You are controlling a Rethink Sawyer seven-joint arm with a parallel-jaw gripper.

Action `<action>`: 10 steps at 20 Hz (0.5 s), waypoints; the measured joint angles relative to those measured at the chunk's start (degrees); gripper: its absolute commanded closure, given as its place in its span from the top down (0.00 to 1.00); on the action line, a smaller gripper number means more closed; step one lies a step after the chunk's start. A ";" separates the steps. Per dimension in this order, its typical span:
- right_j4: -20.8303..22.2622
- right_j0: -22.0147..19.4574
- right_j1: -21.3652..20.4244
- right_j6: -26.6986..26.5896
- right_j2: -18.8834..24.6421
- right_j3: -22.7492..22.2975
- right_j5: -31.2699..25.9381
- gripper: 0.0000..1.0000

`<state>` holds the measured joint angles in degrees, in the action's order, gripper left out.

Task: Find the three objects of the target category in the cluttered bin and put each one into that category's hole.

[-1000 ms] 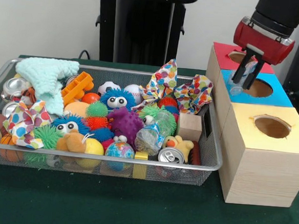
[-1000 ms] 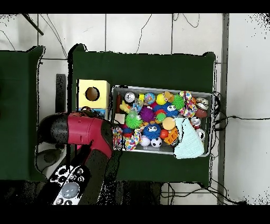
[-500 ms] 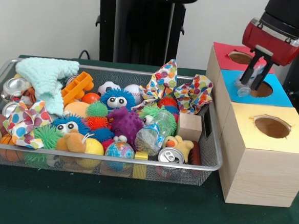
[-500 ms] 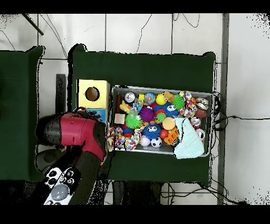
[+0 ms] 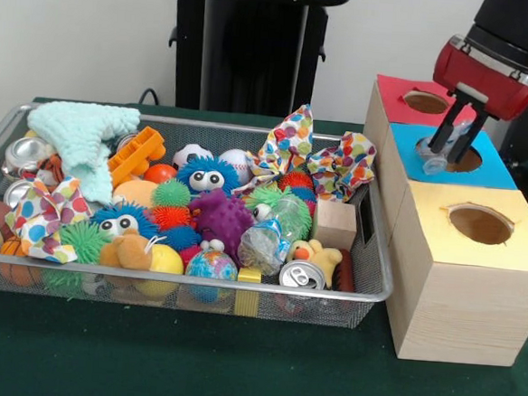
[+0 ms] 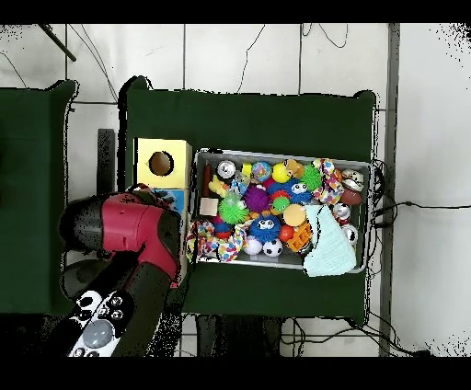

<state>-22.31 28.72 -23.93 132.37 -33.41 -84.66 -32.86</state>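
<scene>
Nearest, at right on the green surface: yellow box, its hole dark and showing nothing inside. At left, wire bin, crammed. Along its near edge a can, duck and globe ball. Farther in, a clear bottle, wooden block, purple spiky ball and blue fuzzy toy. At the far side a knitted cloth, baseball and spotted cloth.

Behind the yellow box, blue box. Above it the pincer, pinching a clear plastic bottle around its body. Over the last second shifted right, bringing the bottle from the box's left margin to the left rim of the blue hole. Not yet released. Judged: delivery step nearly done, only final centring and letting go left; risk of the bottle catching on the rim. Likely another bottle left in the bin to fetch.

Farthest: red box, hole seemingly empty.
</scene>
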 measured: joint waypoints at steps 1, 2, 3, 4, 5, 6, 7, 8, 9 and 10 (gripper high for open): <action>-0.24 0.04 0.11 0.00 -0.09 0.09 0.00 0.00; -0.35 0.05 0.16 0.00 -0.12 0.12 0.00 0.00; -0.68 0.06 0.27 0.00 -0.24 0.22 0.00 0.00; -0.80 0.06 0.29 0.00 -0.27 0.23 0.00 0.00; -0.99 0.07 0.34 0.00 -0.33 0.22 0.00 0.00; -1.07 0.08 0.36 0.00 -0.36 0.22 0.00 0.00; -1.46 0.11 0.45 0.00 -0.48 0.22 0.00 0.00; -1.57 0.12 0.49 0.00 -0.53 0.23 0.00 0.00; -1.73 0.16 0.54 0.00 -0.61 0.22 0.00 0.00; -1.80 0.18 0.57 0.00 -0.65 0.23 0.00 0.00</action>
<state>-24.11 28.90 -23.35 132.37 -34.05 -84.43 -32.86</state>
